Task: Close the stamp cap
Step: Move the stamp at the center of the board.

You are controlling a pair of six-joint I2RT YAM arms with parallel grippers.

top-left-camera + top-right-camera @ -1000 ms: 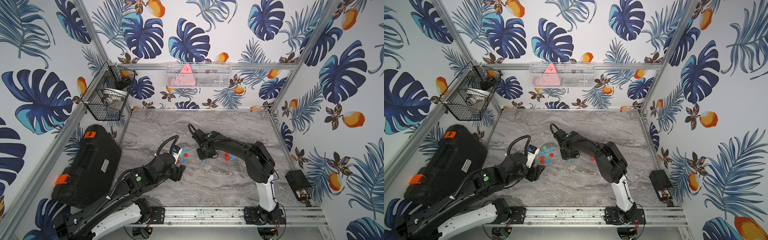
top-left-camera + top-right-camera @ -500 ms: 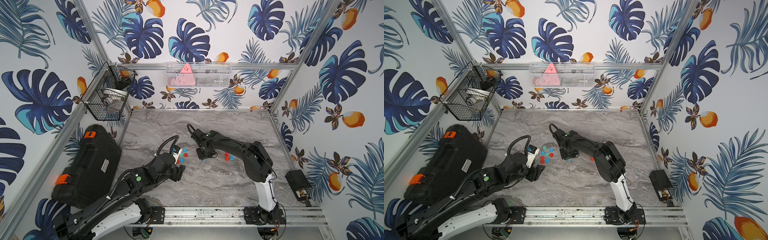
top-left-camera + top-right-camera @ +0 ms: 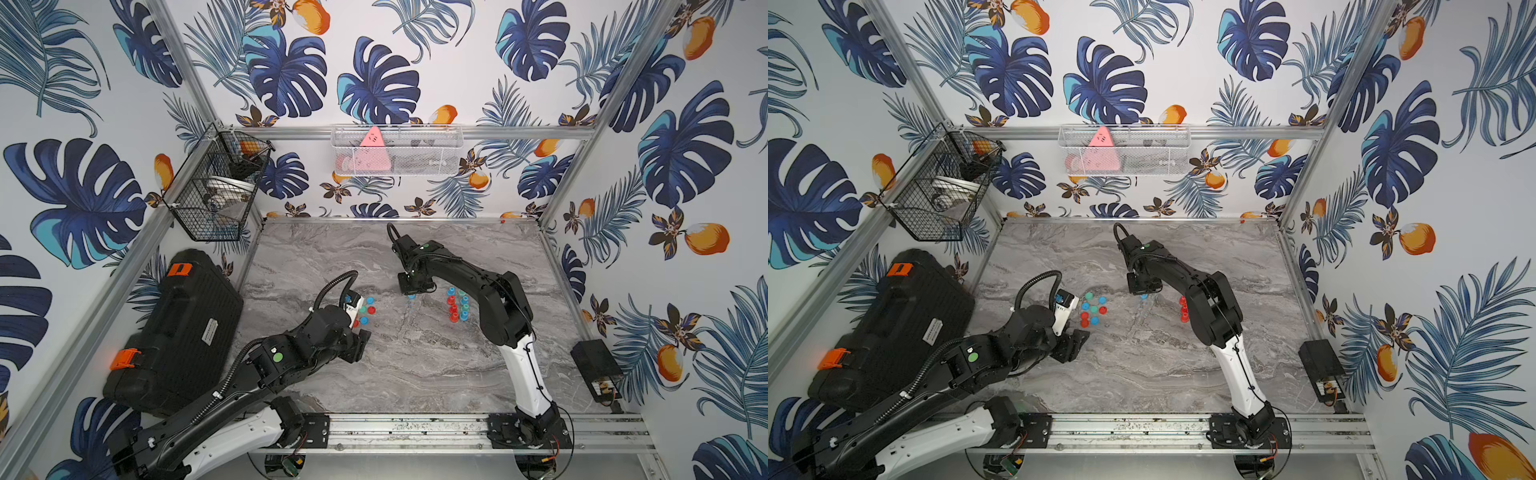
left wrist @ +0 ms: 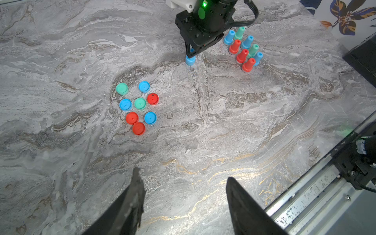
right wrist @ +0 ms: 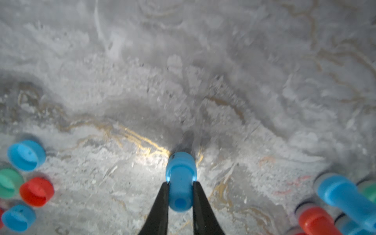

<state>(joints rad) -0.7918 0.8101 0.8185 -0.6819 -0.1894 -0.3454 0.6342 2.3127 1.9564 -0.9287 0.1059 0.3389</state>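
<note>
Blue stamp [image 5: 181, 166]: set upright on surface [image 4: 203, 132], clamped at neck by right claw [image 5: 180, 184]. Loose caps [image 4: 138, 107]: eight, clustered flat near blue stamp, not touching it. Other stamps [image 4: 244, 50]: eight, grouped upright near blue stamp, on side opposite caps. Left claw [image 4: 183, 175]: jaws held apart, nothing gripped, well apart from blue stamp

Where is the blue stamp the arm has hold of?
In both top views the blue stamp is pinched in the right arm's fingers, between the loose caps on the robot's left and the standing stamps on its right.
</note>
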